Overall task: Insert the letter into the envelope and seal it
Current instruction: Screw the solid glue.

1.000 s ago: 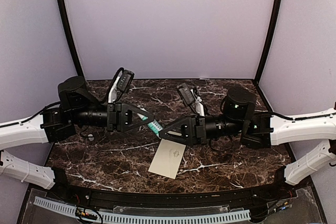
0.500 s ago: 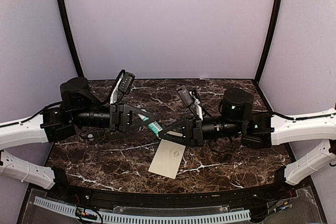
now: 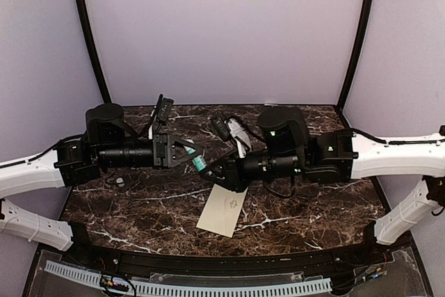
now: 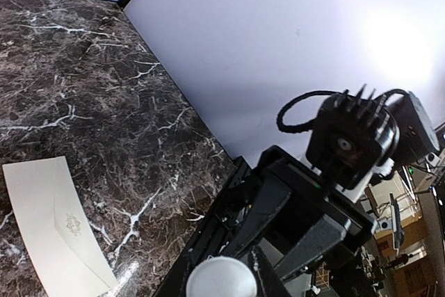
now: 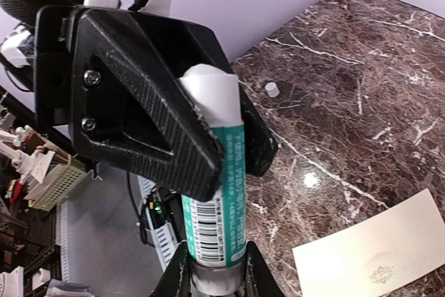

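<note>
Left gripper (image 3: 186, 156) and right gripper (image 3: 211, 172) both clamped on one glue stick (image 3: 198, 163) mid-frame; envelope (image 3: 222, 211) flat on table (image 3: 139, 206) lower centre, thin, light, floppy, probably best pinched at an edge.

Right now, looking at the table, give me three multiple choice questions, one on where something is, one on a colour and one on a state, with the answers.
1. Where is the envelope? A flat on the table; B held in the air; C leaning on the back wall.
2. What colour is the label of the glue stick? A red; B teal; C yellow.
3. How is the glue stick held? A lying loose; B by one gripper only; C by both grippers.

Answers: 1 A, it lies flat on the marble. 2 B, the right wrist view shows teal around the barcode. 3 C, the left gripper clamps it near its white end and the right gripper pinches the other end.
</note>
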Tool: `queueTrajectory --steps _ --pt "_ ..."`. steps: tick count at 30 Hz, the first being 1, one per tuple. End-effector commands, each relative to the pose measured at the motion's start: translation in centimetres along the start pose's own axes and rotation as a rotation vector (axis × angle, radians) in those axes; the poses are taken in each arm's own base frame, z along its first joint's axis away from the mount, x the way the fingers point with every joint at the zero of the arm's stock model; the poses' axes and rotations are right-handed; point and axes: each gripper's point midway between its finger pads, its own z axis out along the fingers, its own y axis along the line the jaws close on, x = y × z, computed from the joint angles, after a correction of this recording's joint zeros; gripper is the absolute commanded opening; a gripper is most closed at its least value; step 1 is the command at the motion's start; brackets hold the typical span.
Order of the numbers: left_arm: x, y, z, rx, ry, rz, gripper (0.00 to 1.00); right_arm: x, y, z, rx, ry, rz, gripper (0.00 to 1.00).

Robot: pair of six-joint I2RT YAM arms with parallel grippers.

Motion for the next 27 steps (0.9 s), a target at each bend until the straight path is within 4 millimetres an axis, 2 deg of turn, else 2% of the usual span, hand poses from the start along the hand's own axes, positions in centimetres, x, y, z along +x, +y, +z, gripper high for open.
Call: queueTrajectory --steps 1,7,14,16,22,27 --pt "1.7 3.2 0.6 -0.111 0.031 -0.053 0.0 -1.7 -2.6 1.1 0.235 -0.031 -0.035 0.14" --pt "2.2 4.2 0.6 -0.128 0.02 -0.089 0.0 -1.6 -3.6 2.6 0.34 0.009 -0.056 0.13" --pt "2.3 4.7 0.6 -0.136 0.006 -0.109 0.0 -2.5 -3.4 2.1 0.337 -0.04 -0.027 0.16" --pt "2.1 4.4 0.5 -0.119 -0.004 -0.1 0.0 -2.7 -2.9 1.7 0.306 -0.058 -0.011 0.22" --pt "0.5 2.2 -0.6 -0.048 -0.072 -0.011 0.0 -3.4 -0.2 -1.3 0.107 -0.134 0.044 0.56" --pt "0.6 -1.5 -1.6 0.131 -0.063 0.099 0.0 -3.1 1.1 -2.5 -0.12 -0.138 0.083 0.67"
